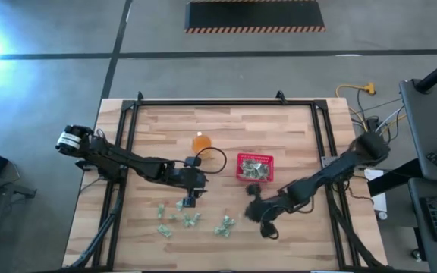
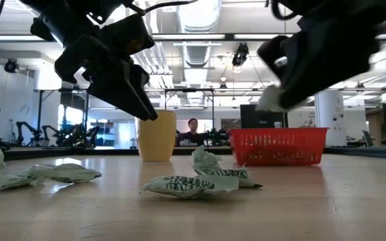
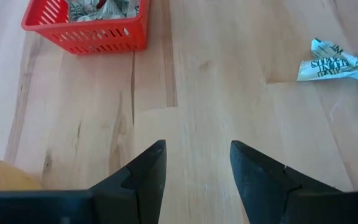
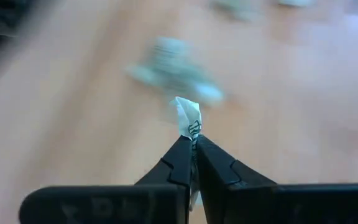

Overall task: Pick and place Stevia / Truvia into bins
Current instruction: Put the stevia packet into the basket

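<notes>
While the left gripper (image 1: 190, 202) is held with its fingers (image 3: 149, 177) spread apart and nothing between them, over bare wood just past the nearest loose packets (image 1: 190, 220), the right gripper (image 4: 193, 144) is seen pinched tight on a single crumpled packet (image 4: 188, 118), whose white tip sticks out past the fingertips. In the high view the right gripper (image 1: 254, 191) is found just in front of the red basket (image 1: 255, 167), near its front-left corner, above the table (image 1: 294, 129). The basket is already loaded with a few green-and-white packets (image 3: 98, 7), which can be made out in the left wrist view. A scatter of more Stevia packets is left lying on the wood in front of the left arm, well apart from the basket; two crumpled ones (image 2: 189, 184) are shown up close in the low view. An orange cup (image 1: 201, 142) is parked behind the left gripper, to the left of the basket. A person (image 2: 192, 131) is visible far back in the room.
</notes>
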You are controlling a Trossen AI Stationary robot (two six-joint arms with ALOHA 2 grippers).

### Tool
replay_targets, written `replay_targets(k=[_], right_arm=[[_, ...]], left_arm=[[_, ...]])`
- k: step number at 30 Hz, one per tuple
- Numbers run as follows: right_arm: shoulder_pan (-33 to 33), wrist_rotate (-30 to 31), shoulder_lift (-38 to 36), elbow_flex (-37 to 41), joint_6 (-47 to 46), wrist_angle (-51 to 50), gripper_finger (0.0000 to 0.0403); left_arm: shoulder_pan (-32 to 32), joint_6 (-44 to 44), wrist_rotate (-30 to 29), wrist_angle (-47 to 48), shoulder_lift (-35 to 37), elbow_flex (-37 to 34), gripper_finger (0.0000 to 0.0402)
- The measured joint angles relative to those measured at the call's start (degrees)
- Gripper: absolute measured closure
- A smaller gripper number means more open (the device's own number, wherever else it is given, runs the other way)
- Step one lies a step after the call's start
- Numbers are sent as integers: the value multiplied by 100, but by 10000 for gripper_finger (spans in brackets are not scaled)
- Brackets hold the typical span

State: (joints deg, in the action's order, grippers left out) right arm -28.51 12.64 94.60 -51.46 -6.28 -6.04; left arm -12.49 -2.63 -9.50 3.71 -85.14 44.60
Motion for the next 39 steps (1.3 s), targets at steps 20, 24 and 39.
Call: replay_targets(k=[20,24,39], right_arm=[[753,3484,-865,512,-1087,-1914,391],[887,3218,-856,636,-1167,-1917,370],[832,2828,-870,370,-1175,-2261,268]], left_arm=[[0,13,0,-20,0,0,240],[0,12,0,-18,0,0,240],[-80,-316,614,402,0,0,240]])
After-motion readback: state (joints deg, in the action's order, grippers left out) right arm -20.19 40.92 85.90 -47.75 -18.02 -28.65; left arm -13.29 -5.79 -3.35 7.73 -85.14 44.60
